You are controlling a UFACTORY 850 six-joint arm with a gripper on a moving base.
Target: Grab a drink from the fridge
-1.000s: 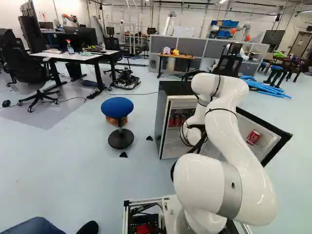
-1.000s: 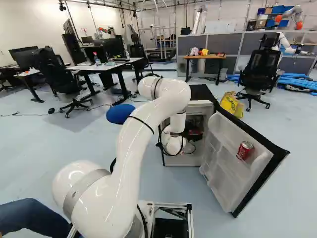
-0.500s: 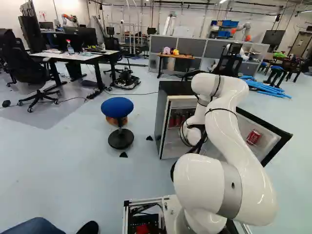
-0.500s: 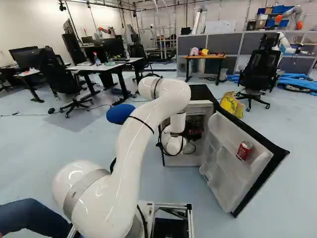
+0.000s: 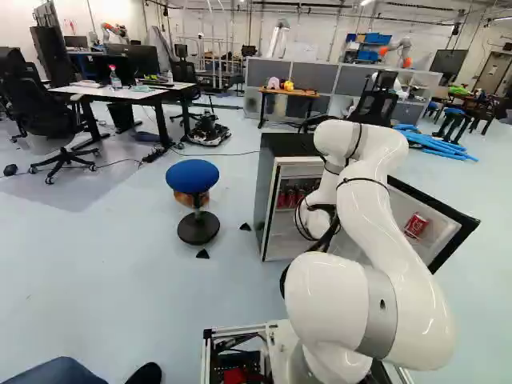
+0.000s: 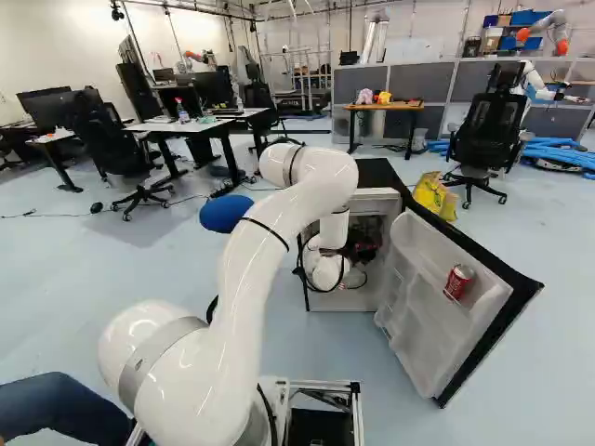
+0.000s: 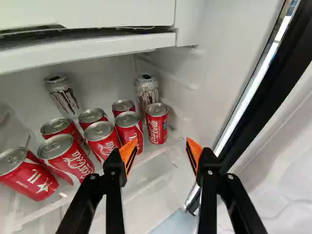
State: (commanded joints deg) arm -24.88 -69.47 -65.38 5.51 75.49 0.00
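You are having a red can (image 7: 157,127) standing upright near the front of the shelf (image 7: 161,148), close to the fridge wall (image 7: 214,63) and ahead of your claw (image 7: 162,152). The claw is hanging wide open, holding nothing, its two fingers standing apart with space between them. That wide spread is probably serving to let them pass either side of one can.

A silver can (image 7: 147,90) is standing just behind your red one, and the other red cans (image 7: 101,139) are crowding its inner side, so one finger is likely needing the narrow slot there. The outer finger is having more room, though the wall is limiting it. Above, the freezer box (image 7: 117,12) is jutting over the cans, so you are wanting a low, level approach.

The arm (image 6: 249,288) is bending down into the fridge (image 5: 290,142), whose door (image 6: 409,297) is standing open alongside, bearing another can (image 6: 459,282). On your way out, you are risking a knock on the door's edge; the stool (image 5: 193,176) is standing well outside.
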